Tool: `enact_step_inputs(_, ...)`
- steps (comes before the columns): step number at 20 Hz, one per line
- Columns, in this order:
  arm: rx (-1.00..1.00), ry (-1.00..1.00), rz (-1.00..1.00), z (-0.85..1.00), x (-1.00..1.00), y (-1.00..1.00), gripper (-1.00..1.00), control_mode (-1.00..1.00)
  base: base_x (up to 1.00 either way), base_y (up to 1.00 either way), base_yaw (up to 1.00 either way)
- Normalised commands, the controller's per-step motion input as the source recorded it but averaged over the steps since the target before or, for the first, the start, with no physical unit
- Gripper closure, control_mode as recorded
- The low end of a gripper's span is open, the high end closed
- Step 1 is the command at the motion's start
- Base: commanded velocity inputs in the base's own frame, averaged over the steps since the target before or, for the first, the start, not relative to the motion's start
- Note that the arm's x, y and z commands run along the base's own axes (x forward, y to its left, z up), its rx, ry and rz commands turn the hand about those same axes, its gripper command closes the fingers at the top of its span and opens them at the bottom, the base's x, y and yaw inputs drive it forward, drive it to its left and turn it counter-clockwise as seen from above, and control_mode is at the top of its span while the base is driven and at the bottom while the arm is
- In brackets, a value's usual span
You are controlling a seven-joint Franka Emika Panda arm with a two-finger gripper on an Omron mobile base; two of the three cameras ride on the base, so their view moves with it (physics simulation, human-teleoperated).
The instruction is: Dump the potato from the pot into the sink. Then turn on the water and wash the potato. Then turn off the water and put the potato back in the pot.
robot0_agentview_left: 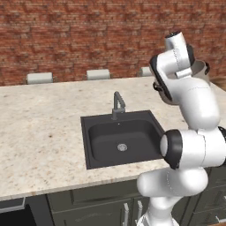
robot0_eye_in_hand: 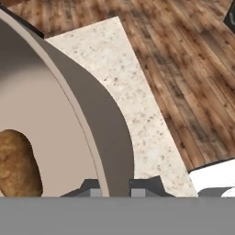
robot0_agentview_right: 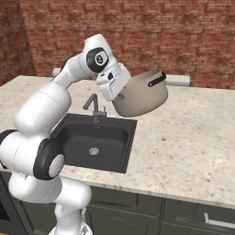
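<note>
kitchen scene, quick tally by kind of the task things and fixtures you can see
pot, lifted off the counter, its wall clamped in the tool: 1
potato, inside the pot: 1
sink, black: 1
faucet: 1
drain, silver: 1
total: 5

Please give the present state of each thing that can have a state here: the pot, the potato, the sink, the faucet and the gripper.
pot: lifted off the counter, tilted, gripped at its rim.
potato: inside the pot.
sink: dry, nothing in it.
faucet: off, no water running.
gripper: shut on the pot's rim, one finger on each side of the wall.
</note>
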Motion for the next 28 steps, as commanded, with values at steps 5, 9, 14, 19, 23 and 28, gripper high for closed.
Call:
enact_step_inputs(5,-0.23,-0.07,0.00,0.00,0.23,0.36,1.00,-1.00,0.00,0.00,0.00)
enact_step_inputs(9,-0.31,-0.19,0.00,0.00,0.15,0.36,1.00,-1.00,0.00,0.00,0.00)
enact_step_inputs(14,-0.36,-0.18,0.00,0.01,0.16,0.55,1.00,-1.00,0.00,0.00,0.00)
enact_step_inputs(19,-0.43,-0.02,0.00,0.07,0.14,0.59,1.00,-1.00,0.00,0.00,0.00)
enact_step_inputs(23,-0.42,0.00,-0.05,0.15,0.03,0.32,1.00,-1.00,0.00,0.00,0.00)
enact_step_inputs(28,-0.42,0.01,-0.10,0.10,0.00,0.08,1.00,-1.00,0.00,0.00,0.00)
